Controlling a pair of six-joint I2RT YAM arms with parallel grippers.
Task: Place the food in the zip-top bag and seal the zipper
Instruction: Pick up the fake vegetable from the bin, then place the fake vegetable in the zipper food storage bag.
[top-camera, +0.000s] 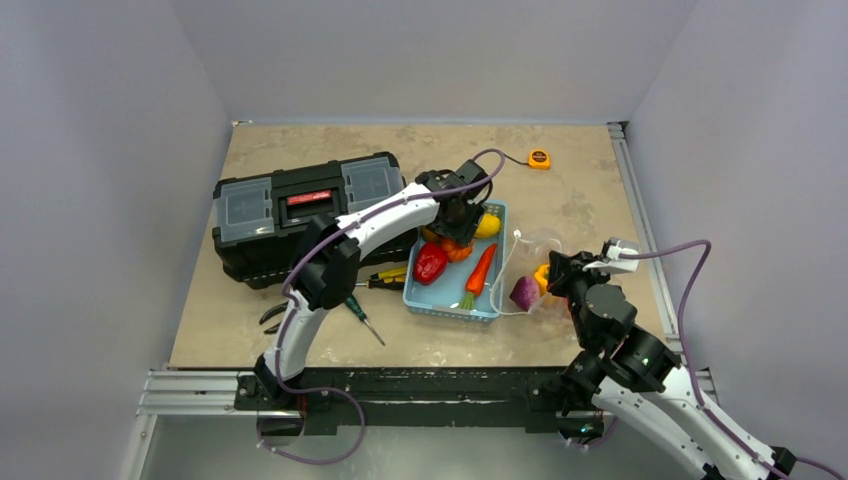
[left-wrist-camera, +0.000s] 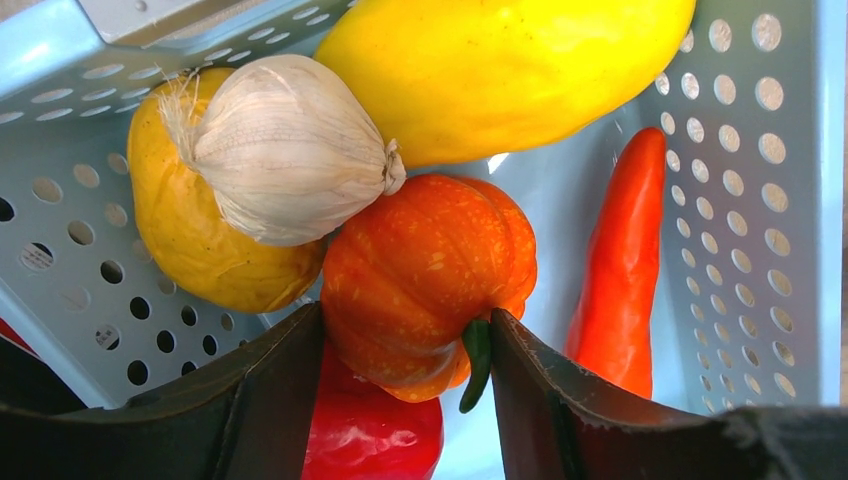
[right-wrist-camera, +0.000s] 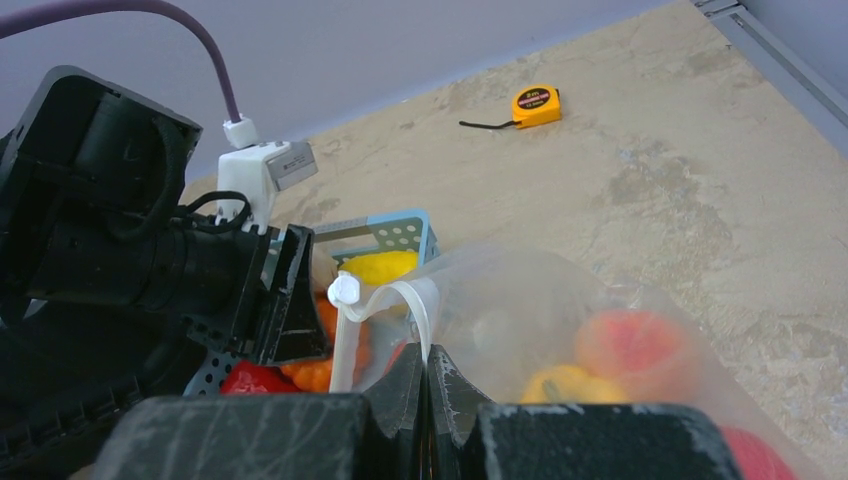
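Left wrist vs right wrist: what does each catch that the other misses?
Left wrist only: a garlic bulb resting on a yellow-orange gourd, and the left fingers' close fit either side of the orange pumpkin.
Right wrist only: the zip-top bag with food already inside, its edge pinched by the right fingers, plus a tape measure.
Both: the blue basket, the big yellow piece and the red pepper.

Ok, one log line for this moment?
left end effector: around pumpkin in basket, contact unclear | right end effector: shut on bag rim | zipper: unsealed
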